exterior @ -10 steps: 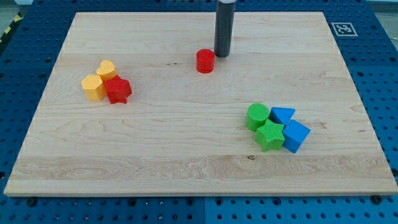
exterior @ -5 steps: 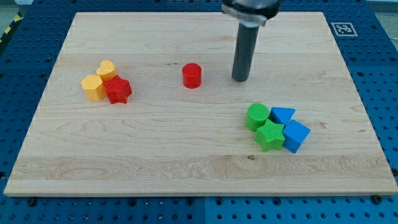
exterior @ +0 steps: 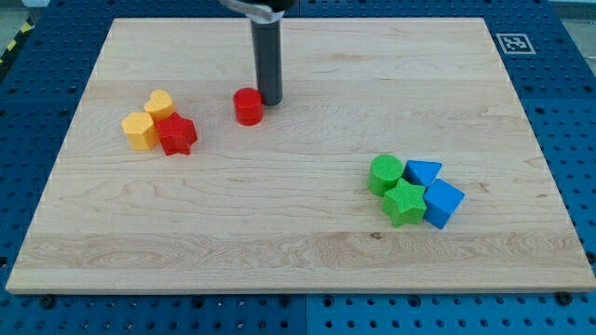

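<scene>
My tip (exterior: 269,100) stands on the wooden board (exterior: 298,251) at the upper middle, right against the right side of a red cylinder (exterior: 248,107). To the left of that cylinder lies a cluster: a red star (exterior: 176,136), a yellow heart (exterior: 160,102) and a yellow hexagon block (exterior: 141,131), packed together. A gap separates the red cylinder from the red star.
At the view's right sits a second cluster: a green cylinder (exterior: 386,174), a green star (exterior: 404,202), a blue triangle block (exterior: 424,172) and a blue cube (exterior: 442,204). A marker tag (exterior: 512,43) is at the board's top right corner.
The red cylinder has slid left and slightly down towards the red star. The rod swung out to the right, then came back left to the cylinder's right side.
</scene>
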Robot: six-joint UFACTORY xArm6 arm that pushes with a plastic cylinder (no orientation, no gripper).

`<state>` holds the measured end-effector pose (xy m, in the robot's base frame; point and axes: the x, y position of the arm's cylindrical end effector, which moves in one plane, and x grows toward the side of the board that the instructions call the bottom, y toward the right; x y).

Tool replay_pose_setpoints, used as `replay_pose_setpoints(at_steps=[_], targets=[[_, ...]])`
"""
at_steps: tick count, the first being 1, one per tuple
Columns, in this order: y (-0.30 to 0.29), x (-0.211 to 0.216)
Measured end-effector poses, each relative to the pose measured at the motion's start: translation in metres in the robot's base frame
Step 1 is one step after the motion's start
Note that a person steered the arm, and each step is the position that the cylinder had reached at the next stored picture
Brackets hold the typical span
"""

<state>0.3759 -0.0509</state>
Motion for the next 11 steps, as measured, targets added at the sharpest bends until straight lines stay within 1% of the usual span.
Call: replay_pose_setpoints(at_steps=[1, 2, 3, 4, 6, 7, 8, 9, 10, 11], targets=[[0.017, -0.003], [0.041, 0.003], [0.039, 0.023], [-0.003, 0.024], [-0.008, -0.017], [-0.049, -0.004], [-0.063, -0.002], [-0.019, -0.011], [0.007, 0.013], [0.002, 0.049]])
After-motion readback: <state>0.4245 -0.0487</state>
